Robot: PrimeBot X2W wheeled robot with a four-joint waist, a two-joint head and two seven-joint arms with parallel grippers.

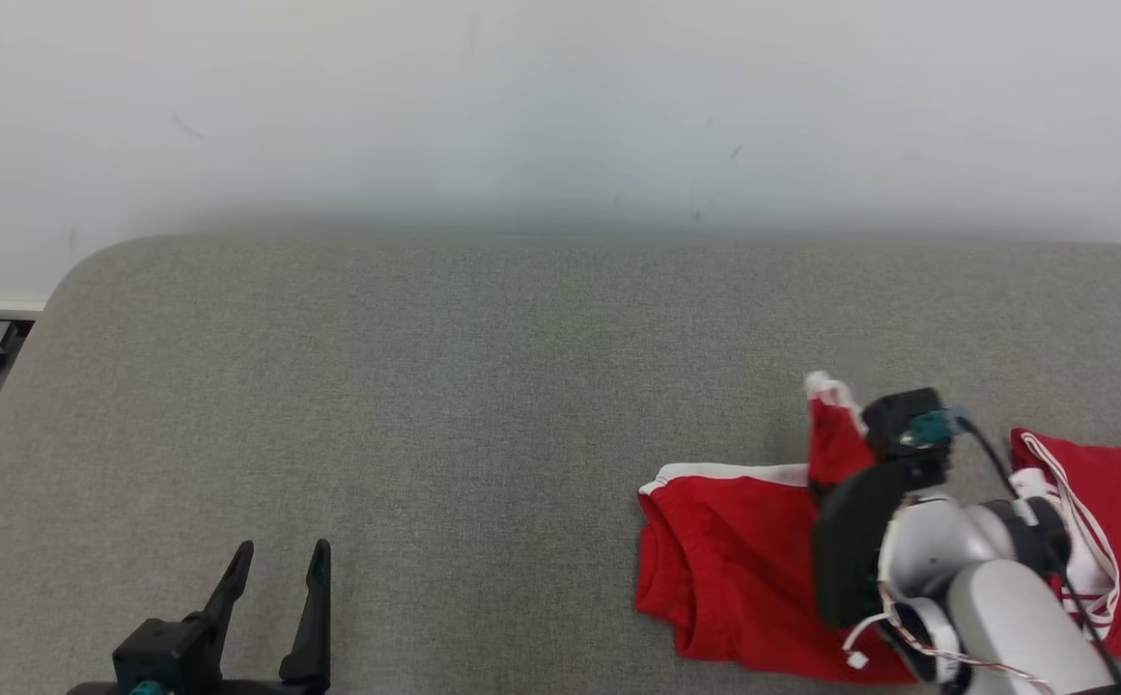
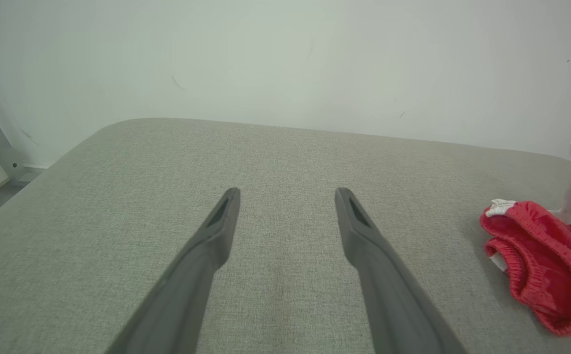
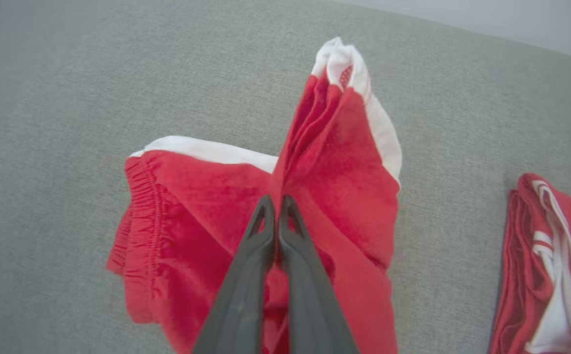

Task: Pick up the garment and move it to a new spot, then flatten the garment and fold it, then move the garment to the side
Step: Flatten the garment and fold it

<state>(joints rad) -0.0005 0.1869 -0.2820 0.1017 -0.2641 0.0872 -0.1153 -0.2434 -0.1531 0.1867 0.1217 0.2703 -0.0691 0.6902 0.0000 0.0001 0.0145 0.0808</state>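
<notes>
Right fingers (image 3: 276,221) clamp a fold of the garment (image 3: 344,162), left fingers (image 2: 224,216) wide, empty — best lift slowly so cloth below the tips trails free.

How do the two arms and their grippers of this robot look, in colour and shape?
The left gripper and right gripper each have two long, tapering dark grey fingers with a slot near the tip. The right forearm is glossy pale grey, carrying a black wrist block, a teal connector and a black cable.
</notes>
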